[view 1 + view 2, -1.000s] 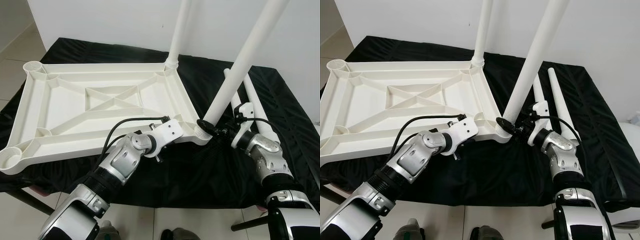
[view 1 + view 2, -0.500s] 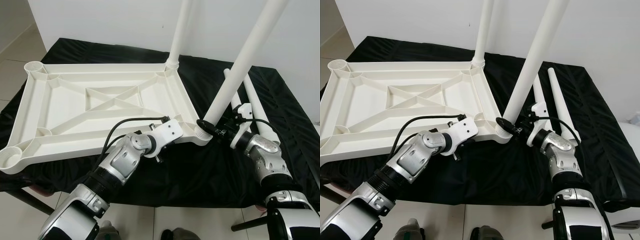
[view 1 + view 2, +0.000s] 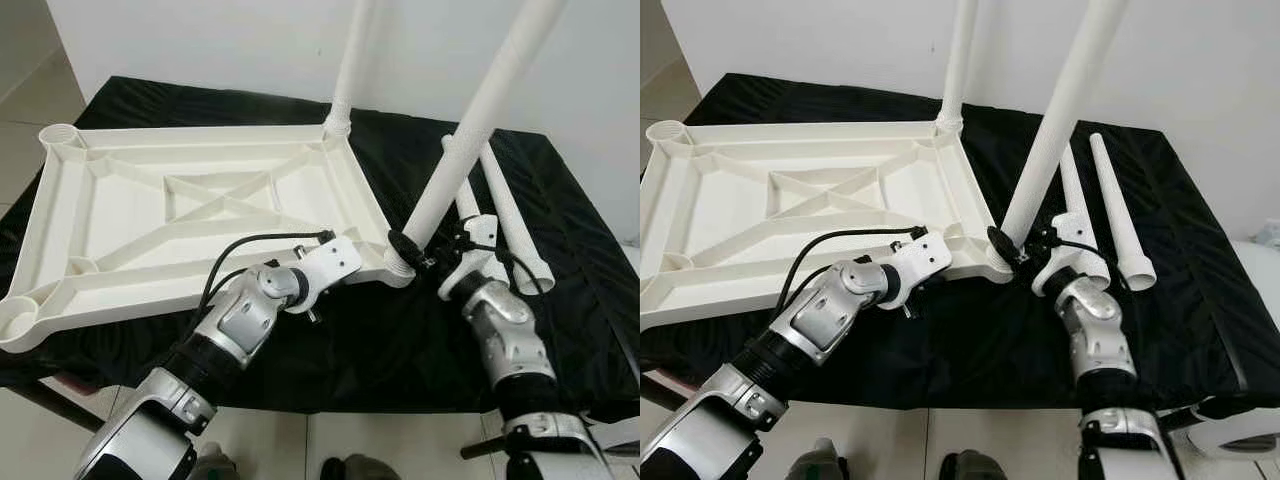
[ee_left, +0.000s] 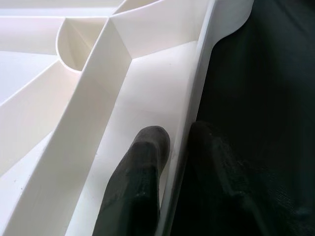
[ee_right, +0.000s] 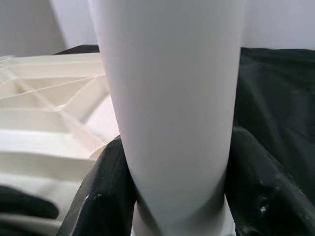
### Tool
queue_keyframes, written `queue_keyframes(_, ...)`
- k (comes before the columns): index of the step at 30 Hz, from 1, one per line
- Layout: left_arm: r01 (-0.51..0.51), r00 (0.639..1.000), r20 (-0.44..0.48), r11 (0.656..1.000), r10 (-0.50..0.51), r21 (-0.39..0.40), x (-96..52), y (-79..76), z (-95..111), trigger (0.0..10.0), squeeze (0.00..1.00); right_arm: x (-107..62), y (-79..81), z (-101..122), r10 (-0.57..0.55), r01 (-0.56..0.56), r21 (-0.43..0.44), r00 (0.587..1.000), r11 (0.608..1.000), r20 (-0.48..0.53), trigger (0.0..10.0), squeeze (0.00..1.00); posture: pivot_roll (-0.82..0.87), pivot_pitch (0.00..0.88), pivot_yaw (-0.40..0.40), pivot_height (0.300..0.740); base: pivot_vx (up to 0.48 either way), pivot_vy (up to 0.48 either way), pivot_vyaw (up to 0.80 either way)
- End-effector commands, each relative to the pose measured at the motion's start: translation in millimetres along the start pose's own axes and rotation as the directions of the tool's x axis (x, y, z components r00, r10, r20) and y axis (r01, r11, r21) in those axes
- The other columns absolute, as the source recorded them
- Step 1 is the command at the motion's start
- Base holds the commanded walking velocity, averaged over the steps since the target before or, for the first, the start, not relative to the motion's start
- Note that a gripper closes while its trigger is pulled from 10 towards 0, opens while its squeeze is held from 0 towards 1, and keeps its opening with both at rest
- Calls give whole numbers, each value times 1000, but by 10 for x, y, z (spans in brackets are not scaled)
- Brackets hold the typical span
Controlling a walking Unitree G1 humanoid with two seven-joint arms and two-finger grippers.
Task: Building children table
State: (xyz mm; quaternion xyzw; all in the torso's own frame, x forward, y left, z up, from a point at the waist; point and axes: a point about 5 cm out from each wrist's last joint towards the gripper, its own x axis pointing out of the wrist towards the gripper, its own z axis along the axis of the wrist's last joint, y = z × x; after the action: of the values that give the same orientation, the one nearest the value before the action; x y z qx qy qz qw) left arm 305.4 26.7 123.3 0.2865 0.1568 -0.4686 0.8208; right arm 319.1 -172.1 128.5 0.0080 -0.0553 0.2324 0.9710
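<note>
While both tools grip — table assembly
Right tool (image 5: 172, 196) clamps the near leg (image 3: 470, 135); left tool (image 4: 170, 162) pinches the tabletop (image 3: 190, 215) rim, frame centre.

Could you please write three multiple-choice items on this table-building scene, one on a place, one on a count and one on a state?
1. Where does the left gripper hold the white tabletop?
A. On its near edge wall
B. At its far left corner
C. On the centre cross rib

2. How many loose white legs lie on the black cloth?
A. None
B. Two
C. Four

3. What is the right gripper doing?
A. Hanging open above the cloth
B. Resting on a loose leg
C. Clamped on the base of the near upright leg

Answers:
1. A, since the left wrist view shows one finger on each side of the edge wall.
2. B, since two legs lie side by side beyond the right arm.
3. C, since the right wrist view shows both fingers pressed against the leg.
</note>
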Motion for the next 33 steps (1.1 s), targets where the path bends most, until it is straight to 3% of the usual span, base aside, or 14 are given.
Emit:
queue_keyframes(1, 65, 997, 29, 998, -66, 24, 45, -137, 88, 10000, 0, 87, 85, 150, 10, -8, -26, 998, 1000, 67, 10000, 0, 33, 10, -93, 740, 0, 0, 0)
queue_keyframes(5, 69, 997, 29, 997, -70, 22, 41, -150, 85, 10000, 0, 146, 276, 156, -53, 53, 0, 996, 999, 74, 10000, 0, 31, 16, -89, 740, 0, 0, 0)
queue_keyframes(8, 70, 997, 29, 997, -71, 22, 41, -153, 85, 10000, 0, 151, 314, 159, -67, 66, 7, 995, 998, 74, 10000, 0, 31, 16, -89, 740, 0, 0, 0)
queue_keyframes(15, 74, 997, 29, 997, -74, 24, 39, -159, 92, 10000, 0, 179, 572, 159, -310, 310, 21, 947, 951, 78, 10000, 0, 34, 18, -89, 740, 0, 0, 0)
queue_keyframes(23, 70, 997, 30, 997, -71, 28, 36, -150, 101, 10000, 0, 202, 621, 176, -381, 381, 15, 922, 925, 70, 10000, 0, 41, 9, -88, 740, 0, 0, 0)
queue_keyframes(32, 72, 997, 25, 997, -73, 34, 29, -151, 85, 10000, 0, 167, 565, 138, -433, 434, -4, 900, 901, 46, 10000, 0, 42, 0, -87, 740, 0, 0, 0)
queue_keyframes(33, 72, 997, 26, 997, -73, 36, 30, -151, 88, 10000, 0, 157, 551, 133, -435, 435, -2, 899, 900, 44, 10000, 969, 43, 0, -87, 740, 0, 0, 0)
